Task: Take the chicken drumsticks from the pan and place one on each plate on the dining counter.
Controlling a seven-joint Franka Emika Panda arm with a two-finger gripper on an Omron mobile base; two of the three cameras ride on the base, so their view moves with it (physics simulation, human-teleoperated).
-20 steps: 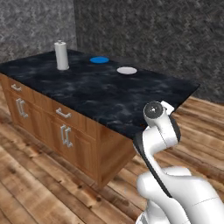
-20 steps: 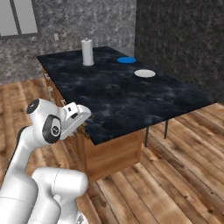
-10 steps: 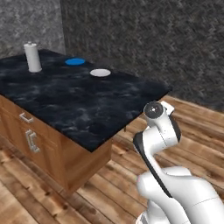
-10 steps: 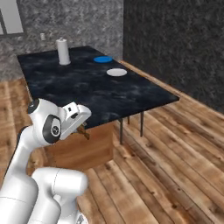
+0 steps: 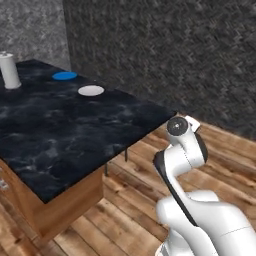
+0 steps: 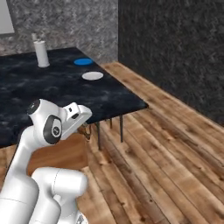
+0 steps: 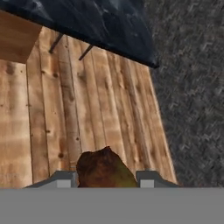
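An orange-brown chicken drumstick [image 7: 103, 165] sits between my two fingertips, and my gripper [image 7: 105, 178] is shut on it, held over the wooden floor beside the counter's corner. In the right base view the gripper [image 6: 86, 129] hangs below the counter edge, in front of my arm. The dining counter [image 5: 60, 130] carries the blue plate [image 5: 65, 75] and the white plate [image 5: 91, 90] near its far edge. From the right side they are the white plate and the blue plate. The pan and the other drumstick are out of view.
A tall white paper towel roll [image 5: 10, 70] stands at the counter's far left, also seen as the roll [image 6: 41, 53]. Thin dark legs [image 6: 109, 129] stand under the counter's overhang. A dark stone wall [image 5: 175, 55] runs behind, with wooden floor [image 6: 166, 144] to the right.
The whole picture has shifted: the base has moved, so the counter and plates slide left in both base views. The arm keeps its pose with the drumstick held.
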